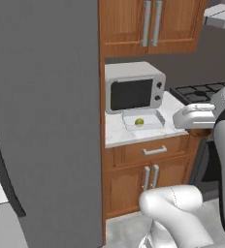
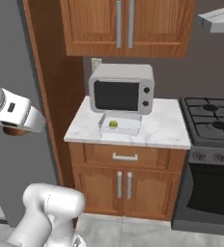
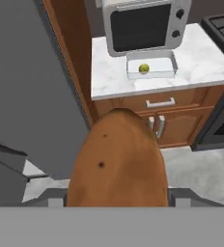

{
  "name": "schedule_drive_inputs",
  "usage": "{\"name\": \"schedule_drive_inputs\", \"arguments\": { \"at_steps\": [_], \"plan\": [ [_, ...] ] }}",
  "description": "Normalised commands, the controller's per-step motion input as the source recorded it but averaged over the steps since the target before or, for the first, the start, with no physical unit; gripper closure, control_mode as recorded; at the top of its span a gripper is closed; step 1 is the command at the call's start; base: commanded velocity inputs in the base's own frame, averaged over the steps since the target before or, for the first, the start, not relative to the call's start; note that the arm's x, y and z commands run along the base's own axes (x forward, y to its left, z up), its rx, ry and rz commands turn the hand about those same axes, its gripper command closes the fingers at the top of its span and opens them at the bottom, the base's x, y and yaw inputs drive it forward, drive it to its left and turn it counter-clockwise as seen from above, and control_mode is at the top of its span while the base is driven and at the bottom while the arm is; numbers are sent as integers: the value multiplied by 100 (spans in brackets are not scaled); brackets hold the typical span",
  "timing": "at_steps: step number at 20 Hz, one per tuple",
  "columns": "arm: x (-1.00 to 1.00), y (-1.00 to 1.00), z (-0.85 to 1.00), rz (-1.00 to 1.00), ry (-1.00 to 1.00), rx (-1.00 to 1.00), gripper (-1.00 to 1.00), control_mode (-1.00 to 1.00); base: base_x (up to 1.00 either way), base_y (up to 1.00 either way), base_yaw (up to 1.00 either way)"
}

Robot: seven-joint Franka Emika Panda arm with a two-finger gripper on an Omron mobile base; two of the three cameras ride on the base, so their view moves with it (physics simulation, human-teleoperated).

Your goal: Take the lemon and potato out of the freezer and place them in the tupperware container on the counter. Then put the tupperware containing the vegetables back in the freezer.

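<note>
Hand (image 3: pixel 116 200) clamped on the potato (image 3: pixel 116 164); lemon (image 3: pixel 144 69) lies in the tupperware container (image 3: pixel 167 65)

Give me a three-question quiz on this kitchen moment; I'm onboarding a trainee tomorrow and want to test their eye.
1. True or false: the lemon already lies in the tupperware container.
2. What does the gripper hold?
3. The container sits on the counter in front of the: A) stove B) microwave C) sink

Key:
1. True.
2. The potato, between its fingers.
3. B.
</note>
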Motion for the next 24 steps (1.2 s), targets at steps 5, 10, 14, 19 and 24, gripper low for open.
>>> {"name": "schedule_drive_inputs", "arguments": {
  "at_steps": [5,10,14,19,24],
  "plan": [
    [0,0,0,0,0,0,100,100,68,-100,0],
    [0,0,0,0,0,0,100,100,91,-75,0],
    [13,-1,-7,0,3,1,100,-100,59,-20,0],
    [56,6,-56,0,18,2,100,-100,0,0,0],
    [77,31,-83,0,25,0,100,-100,0,0,0]
  ]
}}
